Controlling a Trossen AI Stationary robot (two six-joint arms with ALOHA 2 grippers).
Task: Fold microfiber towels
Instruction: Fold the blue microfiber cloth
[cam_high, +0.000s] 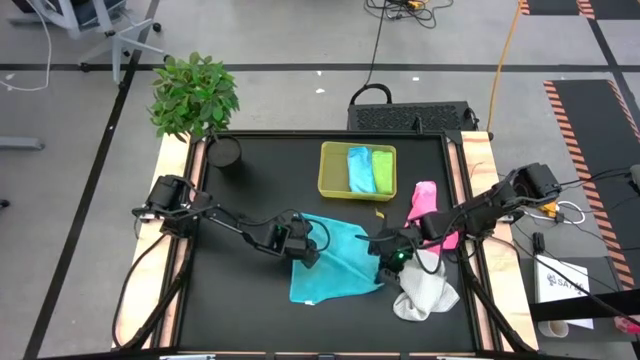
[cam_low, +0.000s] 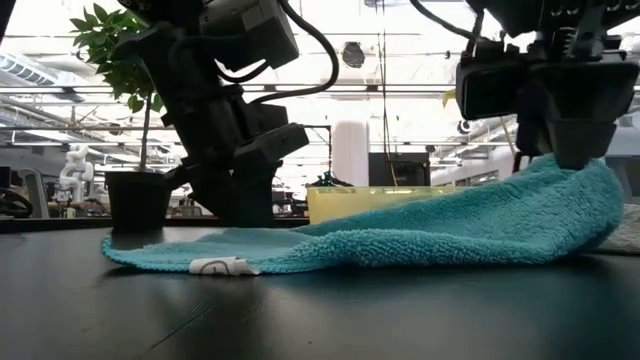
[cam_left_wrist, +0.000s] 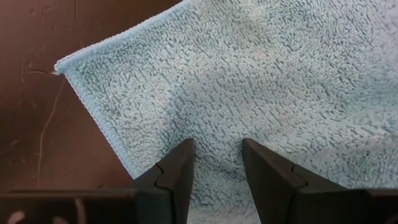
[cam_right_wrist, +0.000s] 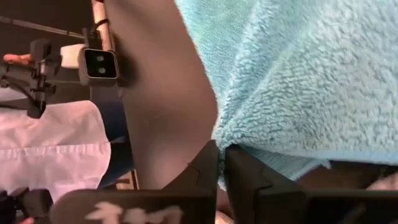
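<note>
Currently the teal towel (cam_high: 330, 262) lies spread at lower centre of the table (cam_high: 250, 190). The right gripper (cam_high: 385, 255) pinches its raised edge; the left gripper (cam_high: 300, 243), fingers apart, presses its far side. Carrying the edge across evenly should align corners.

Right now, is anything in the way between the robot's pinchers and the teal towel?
Nothing visible. The right tool is shut on the teal towel, lifting its right edge. The left tool presses open onto the towel's left part.
</note>
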